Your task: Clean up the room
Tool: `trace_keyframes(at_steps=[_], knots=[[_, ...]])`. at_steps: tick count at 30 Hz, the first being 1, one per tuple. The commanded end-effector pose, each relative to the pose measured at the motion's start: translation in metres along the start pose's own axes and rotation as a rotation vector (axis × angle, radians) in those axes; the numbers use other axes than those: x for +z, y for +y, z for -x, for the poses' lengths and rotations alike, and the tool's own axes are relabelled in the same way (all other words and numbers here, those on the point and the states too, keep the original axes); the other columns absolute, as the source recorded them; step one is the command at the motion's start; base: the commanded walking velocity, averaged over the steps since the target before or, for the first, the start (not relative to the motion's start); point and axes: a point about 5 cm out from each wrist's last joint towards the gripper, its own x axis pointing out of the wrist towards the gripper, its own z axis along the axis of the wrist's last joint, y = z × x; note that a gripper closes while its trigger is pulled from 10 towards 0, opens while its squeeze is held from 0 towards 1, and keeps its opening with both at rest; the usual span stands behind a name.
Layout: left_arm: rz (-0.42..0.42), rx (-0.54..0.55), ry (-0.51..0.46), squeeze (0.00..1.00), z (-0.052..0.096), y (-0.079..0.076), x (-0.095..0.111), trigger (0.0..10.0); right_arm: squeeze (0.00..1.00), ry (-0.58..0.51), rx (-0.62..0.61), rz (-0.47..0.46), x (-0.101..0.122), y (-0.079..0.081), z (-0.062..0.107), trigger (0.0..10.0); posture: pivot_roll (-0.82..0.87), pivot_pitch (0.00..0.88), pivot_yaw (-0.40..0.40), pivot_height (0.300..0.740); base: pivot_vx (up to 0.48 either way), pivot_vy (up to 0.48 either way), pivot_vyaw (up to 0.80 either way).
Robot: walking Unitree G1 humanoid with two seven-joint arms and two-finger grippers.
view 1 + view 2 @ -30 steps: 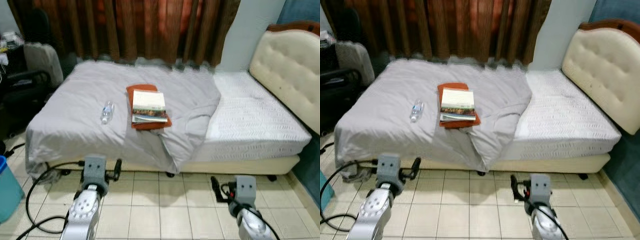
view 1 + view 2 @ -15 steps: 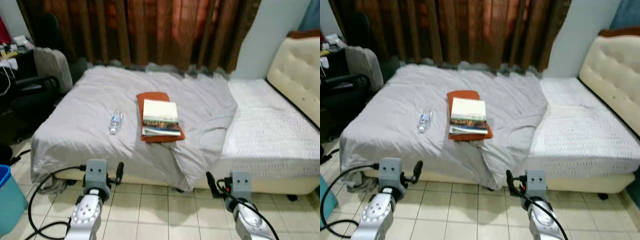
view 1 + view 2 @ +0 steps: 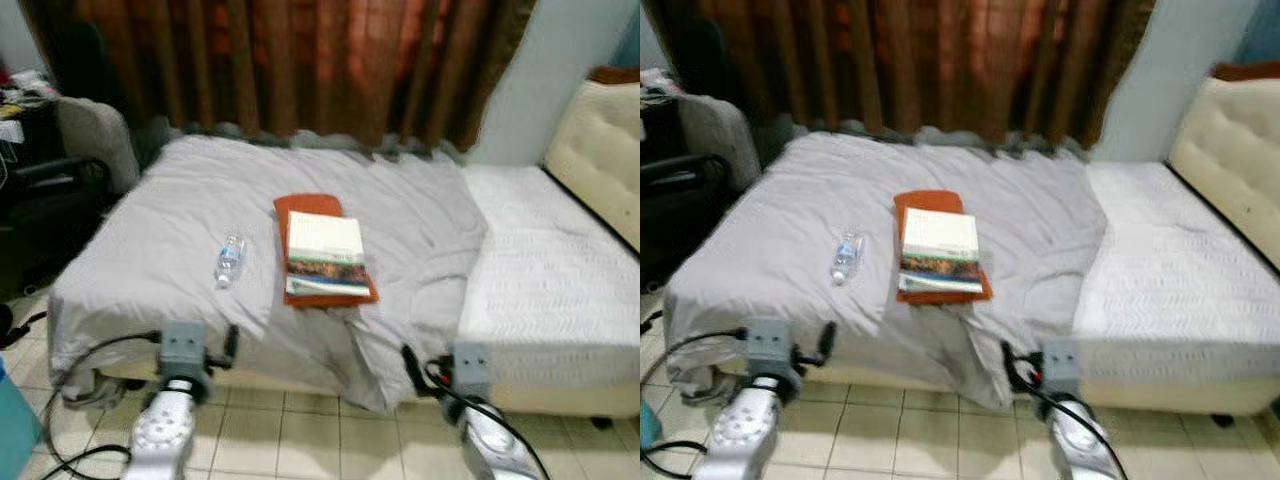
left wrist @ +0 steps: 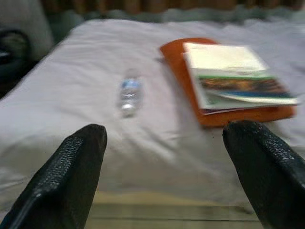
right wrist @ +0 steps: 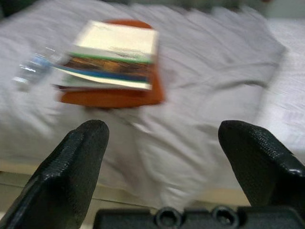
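Bed (image 3: 560, 300) nearer now, left pincer (image 4: 164, 176) and right pincer (image 5: 162, 167) both released, bottle (image 3: 229, 260) beside books (image 3: 325, 253)

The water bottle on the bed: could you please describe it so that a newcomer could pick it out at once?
Start at the bed before the brown curtains, on its grey blanket. The water bottle lies on its side, apart from the stacked books towards the headboard. It is small, clear and alone.

My head cameras look forward and down over the bed (image 3: 150, 250) from its long side. Both wrist cameras aim low across the blanket (image 4: 71, 119), sharing the books (image 4: 233, 81) and bottle (image 4: 128, 94).
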Motion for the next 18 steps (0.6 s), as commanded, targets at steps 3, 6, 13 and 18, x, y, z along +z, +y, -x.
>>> trace_keyframes(at_steps=[3, 6, 13, 18], knots=[[-0.022, 0.022, -0.009, 0.0, -0.0017, 0.0108, 0.0051, 10.0, 0.0, -0.024, 0.024, -0.008, 0.0067, 0.0073, -0.006, 10.0, 0.1, 0.0, -0.081, 0.74, 0.461, 0.0, 0.0], [-0.019, 0.021, -0.006, 0.0, -0.0017, 0.0108, 0.0047, 10.0, 0.0, -0.023, 0.03, -0.007, 0.0066, 0.0075, -0.0063, 10.0, 0.1, 0.0, -0.081, 0.74, 0.461, 0.0, 0.0], [-0.029, 0.014, -0.008, 0.0, -0.0029, 0.0112, 0.0058, 10.0, 0.0, -0.019, 0.045, 0.002, 0.0061, 0.0086, -0.0074, 10.0, 0.11, 0.0, -0.083, 0.74, 0.461, 0.0, 0.0], [-0.034, 0.009, -0.006, 0.0, -0.0033, 0.012, 0.0054, 10.0, 0.0, -0.015, 0.052, 0.006, 0.0051, 0.0103, -0.008, 10.0, 0.11, 0.0, -0.084, 0.74, 0.461, 0.0, 0.0]])
